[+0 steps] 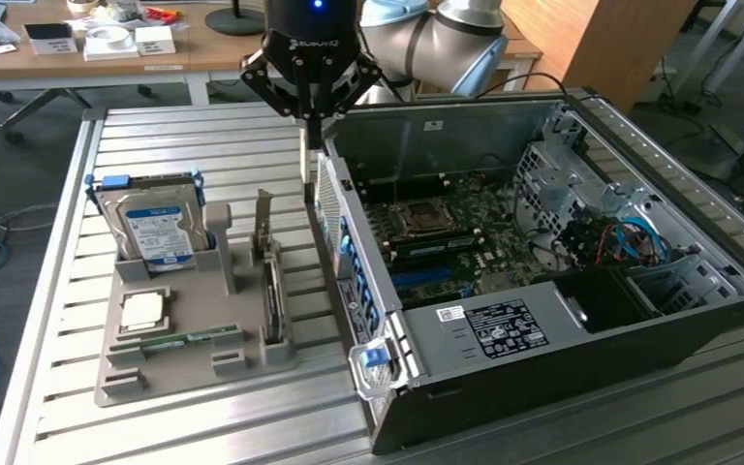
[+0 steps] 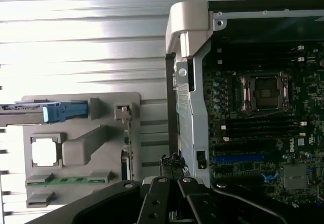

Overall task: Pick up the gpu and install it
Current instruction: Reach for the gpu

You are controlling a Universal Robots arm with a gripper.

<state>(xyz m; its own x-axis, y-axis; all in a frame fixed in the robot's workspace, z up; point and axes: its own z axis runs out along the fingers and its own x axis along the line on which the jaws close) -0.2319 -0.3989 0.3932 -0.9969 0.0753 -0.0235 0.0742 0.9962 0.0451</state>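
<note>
The gpu [image 1: 271, 291] stands on edge in a slot of the grey holder tray [image 1: 249, 363], with its silver end bracket pointing up. In the wrist view the gpu [image 2: 127, 145] shows edge-on beside the tray's post. My gripper [image 1: 309, 118] hangs above the table between the tray and the open computer case [image 1: 579, 334], higher than the gpu and toward the case's rear wall. Its fingers are shut with nothing seen between them. The fingertips [image 2: 172, 164] sit close to the case's metal edge in the wrist view.
The tray also carries a silver hard drive [image 1: 152, 231], a square processor [image 1: 143, 308] and a green RAM stick [image 1: 178, 339]. The motherboard [image 1: 463, 228] lies exposed inside the case. A blue latch [image 1: 374, 356] sticks out at the case's near corner. Desks with clutter stand behind.
</note>
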